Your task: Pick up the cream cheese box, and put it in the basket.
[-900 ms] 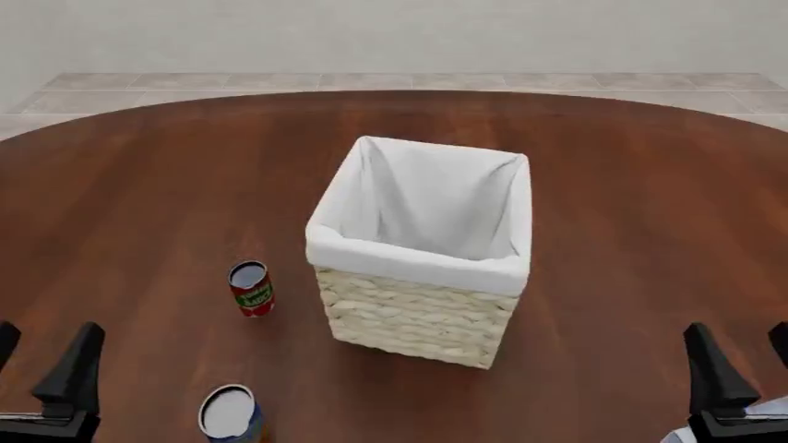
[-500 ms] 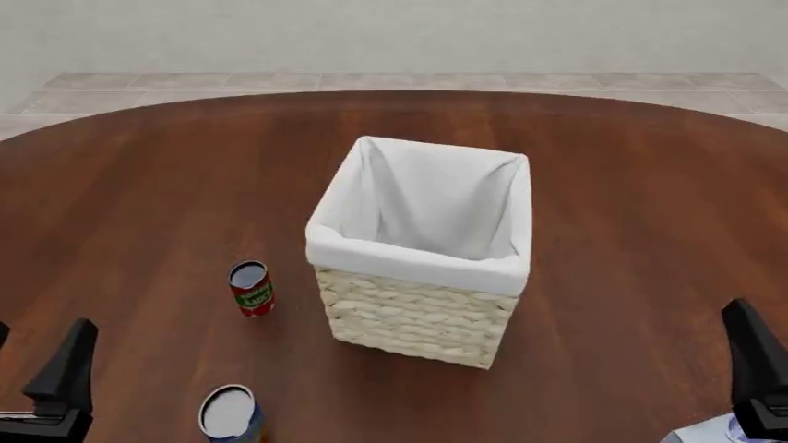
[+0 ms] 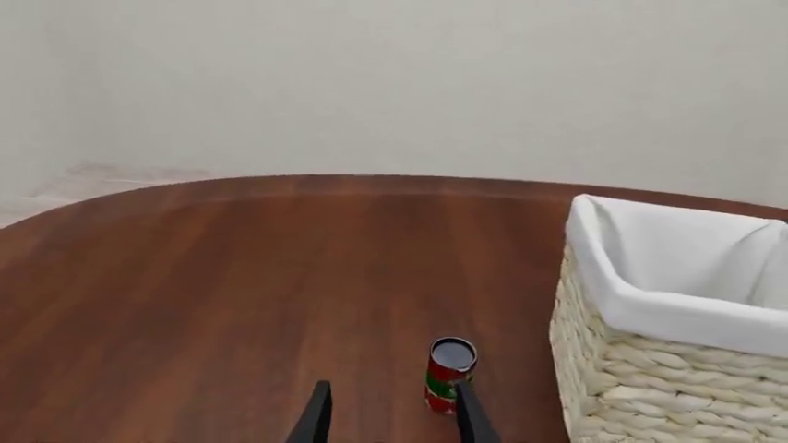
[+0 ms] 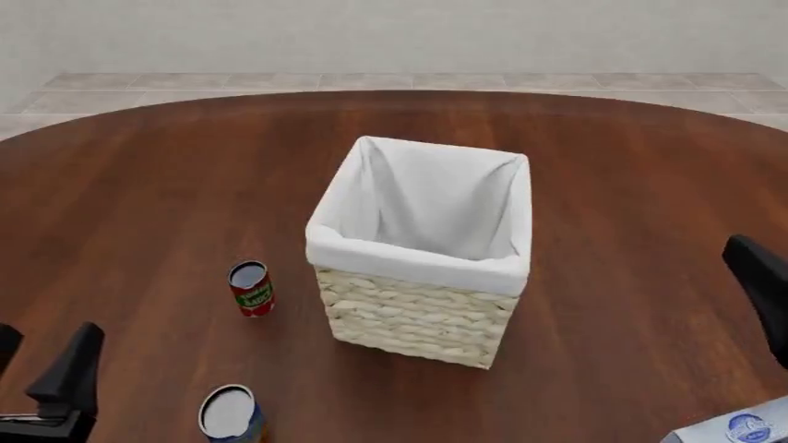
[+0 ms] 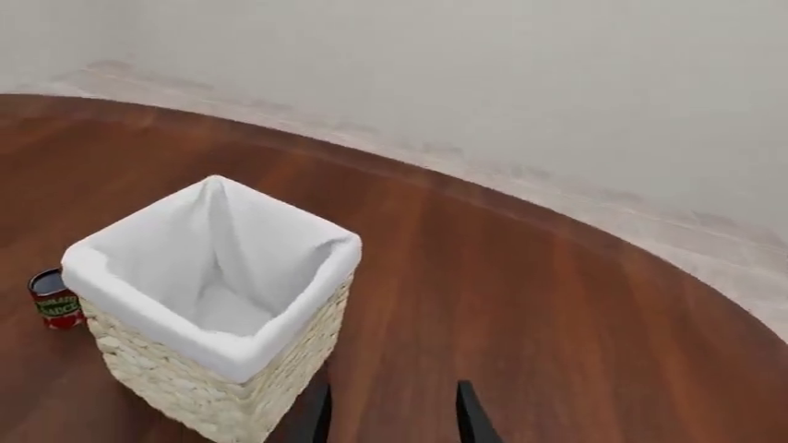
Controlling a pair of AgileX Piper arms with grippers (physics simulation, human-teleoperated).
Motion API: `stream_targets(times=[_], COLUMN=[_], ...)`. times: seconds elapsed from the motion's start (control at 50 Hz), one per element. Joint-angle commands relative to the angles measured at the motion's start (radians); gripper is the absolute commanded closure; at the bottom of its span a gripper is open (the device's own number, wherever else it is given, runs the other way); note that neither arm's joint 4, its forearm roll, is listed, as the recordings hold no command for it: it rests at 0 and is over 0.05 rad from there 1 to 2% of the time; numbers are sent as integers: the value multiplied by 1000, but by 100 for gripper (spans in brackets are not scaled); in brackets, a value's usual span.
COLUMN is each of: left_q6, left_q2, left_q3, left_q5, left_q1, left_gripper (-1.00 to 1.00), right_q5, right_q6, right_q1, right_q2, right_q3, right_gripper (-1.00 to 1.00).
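The cream cheese box (image 4: pixel 743 428), pale grey-blue with a dark blue oval, lies at the table's near right edge, partly cut off by the front view. The basket (image 4: pixel 416 318), woven cream wicker with a white liner, stands mid-table and also shows as the basket (image 5: pixel 209 365) and the basket (image 3: pixel 659 388). Only one dark finger (image 4: pixel 761 277) of my right arm shows in the front view, beyond and above the box. In its wrist view the right gripper (image 5: pixel 391 415) is open and holds nothing. My left gripper (image 4: pixel 47 334) is open at the near left, with nothing between its fingers (image 3: pixel 316 420).
A red-labelled can (image 4: pixel 251 288) stands upright left of the basket, just ahead of the left gripper's fingers. A blue-labelled can (image 4: pixel 231 413) stands near the front edge. The round wooden table (image 4: pixel 148 185) ends at a tiled floor.
The right gripper has lifted and moved toward the right edge of the front view, uncovering more of the cream cheese box. The left gripper has barely shifted.
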Motion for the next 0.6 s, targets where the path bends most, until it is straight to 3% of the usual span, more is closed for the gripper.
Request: stream_targets(times=[0.02,0.1,0.16,0.22,0.24,0.3,0.32,0.34,0.36,0.44,0.48,0.5,0.52,0.54,0.56,0.6], left_q6=[-33,-48,-119,-70,-39,-37,-37,-30,-24,-47,-76,-79,-79,-73,-71,-74], left_q2=[-1,0,25,2,-2,-3,-3,-3,-3,-1,1,1,1,0,-1,-1], left_q3=[16,18,21,22,22,22,22,22,22,21,22,22,22,22,22,22], left_q5=[1,3,7,21,14,10,10,7,5,15,23,23,23,23,24,26], left_q1=[-22,-15,-21,-36,-36,-51,-51,-60,-63,-72,-74,-71,-71,-71,-74,-75], left_gripper=[-100,-100,-100,-100,-100,-100,-100,-100,-100,-100,-100,-100,-100,-100,-100,-100], right_q5=[250,321,414,507,526,589,589,633,645,701,721,722,722,723,723,723], right_q6=[-179,-209,-300,-328,-375,-511,-511,-494,-517,-749,-737,-797,-797,-842,-863,-840], right_q1=[84,103,137,169,165,110,110,105,86,24,46,-10,-10,-49,-24,-11], right_q2=[187,216,236,267,271,291,291,344,357,353,370,397,397,407,427,449], right_q3=[-236,-304,-349,-403,-402,-388,-388,-474,-481,-444,-457,-446,-447,-427,-399,-407], right_gripper=[-100,-100,-100,-100,-100,-100,-100,-100,-100,-100,-100,-100,-100,-100,-100,-100])
